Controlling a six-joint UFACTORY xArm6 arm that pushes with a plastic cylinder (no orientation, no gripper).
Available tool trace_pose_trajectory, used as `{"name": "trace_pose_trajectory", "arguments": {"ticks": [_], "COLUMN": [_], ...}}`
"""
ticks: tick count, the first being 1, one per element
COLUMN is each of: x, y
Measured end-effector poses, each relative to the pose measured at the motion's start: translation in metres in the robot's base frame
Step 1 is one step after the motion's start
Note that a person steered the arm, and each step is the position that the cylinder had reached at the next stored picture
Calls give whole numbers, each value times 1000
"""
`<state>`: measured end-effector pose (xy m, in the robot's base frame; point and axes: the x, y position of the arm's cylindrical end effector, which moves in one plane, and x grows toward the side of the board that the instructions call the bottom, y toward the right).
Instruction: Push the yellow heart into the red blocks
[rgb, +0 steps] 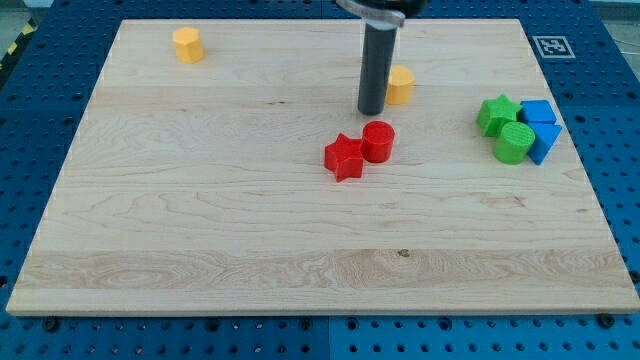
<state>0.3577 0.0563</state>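
A yellow block (401, 85), partly hidden behind my rod so its shape is unclear, lies right of centre near the view's top. My tip (371, 110) touches the board just left of it. A red cylinder (378, 140) and a red star (344, 156) sit together a little below the tip, touching each other. The yellow block is apart from the red blocks.
A second yellow block (187, 45) lies near the view's top left. At the right edge a green star (496, 113), a green cylinder (513, 143) and two blue blocks (539, 112) (545, 142) are clustered. The wooden board (200, 230) rests on a blue perforated table.
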Motion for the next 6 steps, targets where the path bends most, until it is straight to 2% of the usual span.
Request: {"name": "trace_pose_trajectory", "arguments": {"ticks": [1,2,3,5,6], "x": [-36,-44,-47,-14,-49], "y": [-1,4,42,46,46]}}
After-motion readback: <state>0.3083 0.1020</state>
